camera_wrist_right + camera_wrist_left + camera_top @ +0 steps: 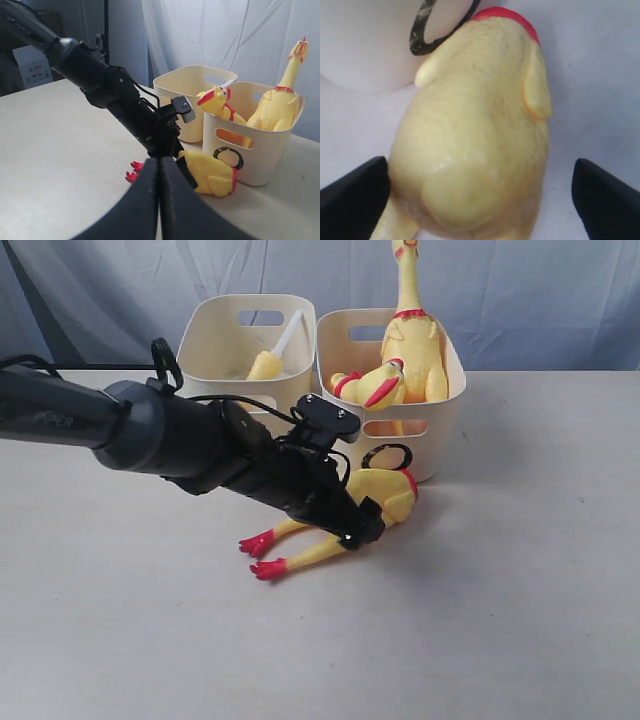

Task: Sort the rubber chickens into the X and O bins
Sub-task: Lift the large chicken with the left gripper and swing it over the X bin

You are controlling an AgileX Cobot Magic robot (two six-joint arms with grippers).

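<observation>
Left gripper [480,197] open astride the headless chicken body [385,495]; right gripper [160,200] closed, empty.
The body lay on the table [520,620], just in front of the bin [440,430] marked with a black O [386,456]. Two whole chickens [410,340] sat in that bin, and a yellow chicken piece [265,366] in the neighbouring bin [215,345], whose front the left arm [200,445] covered. Red print on a far white box [37,70] was unreadable.

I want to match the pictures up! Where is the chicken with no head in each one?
Exterior view: the headless chicken lies in the middle, under the left tool.
Left wrist view: it fills the picture, between the open tool's fingers.
Right wrist view: it lies just beyond the shut right tool.
Shared landmark: the bin marked O, beside its red collar.
</observation>
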